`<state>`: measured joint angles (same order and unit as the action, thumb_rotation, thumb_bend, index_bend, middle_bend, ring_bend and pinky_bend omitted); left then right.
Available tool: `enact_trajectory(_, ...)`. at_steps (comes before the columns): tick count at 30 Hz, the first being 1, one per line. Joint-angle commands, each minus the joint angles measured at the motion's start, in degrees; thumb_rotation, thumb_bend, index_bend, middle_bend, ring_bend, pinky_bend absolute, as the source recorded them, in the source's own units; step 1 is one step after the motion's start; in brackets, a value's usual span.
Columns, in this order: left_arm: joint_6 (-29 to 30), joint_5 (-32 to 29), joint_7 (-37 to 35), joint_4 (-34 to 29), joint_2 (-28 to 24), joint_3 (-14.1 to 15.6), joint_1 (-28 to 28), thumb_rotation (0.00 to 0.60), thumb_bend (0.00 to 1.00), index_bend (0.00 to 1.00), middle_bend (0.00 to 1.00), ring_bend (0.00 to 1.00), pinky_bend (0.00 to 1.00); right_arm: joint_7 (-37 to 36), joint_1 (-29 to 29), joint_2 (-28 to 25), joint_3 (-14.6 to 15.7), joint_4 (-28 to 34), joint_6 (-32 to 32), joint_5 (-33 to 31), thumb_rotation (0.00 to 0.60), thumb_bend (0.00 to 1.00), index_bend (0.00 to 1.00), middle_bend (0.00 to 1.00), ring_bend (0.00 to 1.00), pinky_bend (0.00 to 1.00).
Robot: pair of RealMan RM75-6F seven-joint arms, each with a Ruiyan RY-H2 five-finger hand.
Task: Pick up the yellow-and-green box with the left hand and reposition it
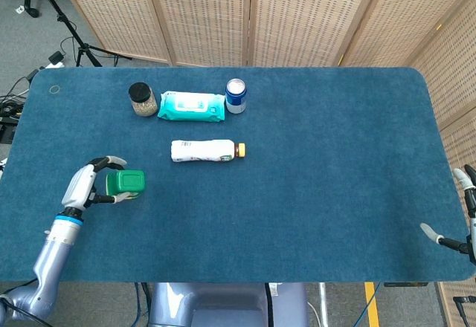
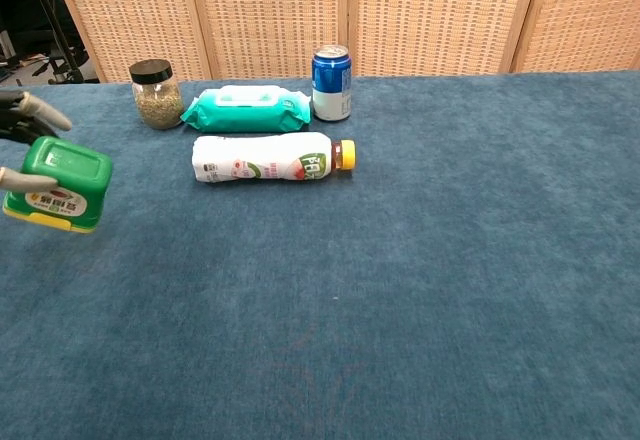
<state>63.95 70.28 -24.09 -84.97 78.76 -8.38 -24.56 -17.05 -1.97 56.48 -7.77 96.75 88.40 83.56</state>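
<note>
My left hand (image 1: 88, 184) grips the yellow-and-green box (image 1: 124, 183) at the table's front left. The box (image 2: 58, 183) hangs above the blue cloth in the chest view, tilted, its green top facing the camera and its yellow base at the bottom edge. Fingers (image 2: 38, 111) reach over its far side and the thumb lies against its near side. My right hand (image 1: 465, 212) shows only at the far right edge of the head view, off the table's corner, with fingers apart and nothing in it.
A white bottle with a yellow cap (image 1: 207, 150) lies on its side mid-table. Behind it sit a teal wipes pack (image 1: 192, 106), a dark-lidded jar (image 1: 142, 99) and a blue can (image 1: 236, 95). A wicker screen stands behind the table.
</note>
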Motion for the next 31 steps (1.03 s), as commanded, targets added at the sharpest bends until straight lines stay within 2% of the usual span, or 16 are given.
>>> enact_trajectory(1,-3.8,3.3,-8.9,7.4,2.8,0.8,0.8,0.6,0.21,0.37,0.56,0.33,0.17,0.1,0.0,0.0,0.0,0.0,0.0,0.0,0.6,0.0,0.0,0.0,0.0,0.0)
enact_trajectory(4,-5.2,7.9,-18.8,12.9,4.6,2.4,0.5,0.6,0.19,0.37,0.56,0.33,0.17,0.3,0.0,0.1,0.0,0.0,0.2,0.0,0.6,0.0,0.0,0.0,0.0,0.0)
enact_trajectory(5,-5.2,9.0,-21.3,14.6,5.1,2.9,0.5,0.6,0.18,0.37,0.52,0.31,0.17,0.3,0.0,0.1,-0.1,0.0,0.2,0.0,0.6,0.0,0.0,0.0,0.0,0.0)
enact_trajectory(6,-5.0,9.8,-22.7,16.4,5.7,3.4,0.6,0.6,0.17,0.36,0.45,0.26,0.16,0.4,0.0,0.1,-0.1,0.0,0.2,-0.1,0.6,0.0,0.0,0.0,0.0,0.0)
enact_trajectory(8,-4.4,10.5,-22.9,18.6,6.5,3.9,0.9,0.6,0.1,0.24,0.13,0.07,0.08,0.4,0.0,0.1,-0.1,0.0,0.2,-0.2,0.6,0.0,0.0,0.0,0.0,0.0)
enact_trajectory(10,-3.3,10.8,-20.6,20.0,6.9,4.5,1.5,0.6,0.04,0.08,0.0,0.0,0.01,0.4,0.0,0.1,-0.1,0.0,0.1,-0.2,0.6,0.0,0.0,0.0,0.0,0.0)
enact_trajectory(11,-1.7,10.9,-18.9,19.7,6.7,4.4,2.1,0.6,0.02,0.03,0.0,0.0,0.0,0.4,0.0,0.2,-0.1,0.0,0.1,-0.2,0.6,0.0,0.0,0.0,0.0,0.0)
enact_trajectory(13,2.7,12.2,-15.5,17.3,5.1,4.7,3.7,0.6,0.01,0.0,0.0,0.0,0.0,0.4,0.0,0.1,-0.1,0.1,0.2,0.0,0.6,0.0,0.0,0.0,0.0,0.0)
enact_trajectory(22,10.0,13.4,-5.8,7.4,-1.1,4.4,6.8,0.6,0.01,0.0,0.0,0.0,0.0,-0.1,0.3,-0.1,0.0,0.1,0.6,0.3,0.6,0.0,0.0,0.0,0.0,0.0)
enact_trajectory(24,10.5,12.8,0.5,5.4,-3.5,4.4,7.2,0.6,0.01,0.0,0.0,0.0,0.0,0.2,0.3,0.0,0.1,0.1,0.6,0.4,0.6,0.0,0.0,0.0,0.0,0.0)
enact_trajectory(27,11.7,9.5,16.6,0.7,-7.4,3.8,8.3,0.6,0.01,0.0,0.0,0.0,0.0,1.1,0.1,0.2,0.2,0.0,0.4,0.6,0.6,0.0,0.0,0.0,0.0,0.0)
enact_trajectory(29,13.0,7.8,21.8,-2.1,-8.5,3.2,8.9,0.6,0.02,0.0,0.0,0.0,0.0,1.7,0.1,0.3,0.3,-0.1,0.3,0.8,0.6,0.0,0.0,0.0,0.0,0.0)
enact_trajectory(31,14.6,7.5,24.1,-3.5,-9.0,2.7,9.5,0.6,0.02,0.0,0.0,0.0,0.0,2.0,0.0,0.4,0.4,-0.1,0.4,0.9,0.6,0.0,0.0,0.0,0.0,0.0)
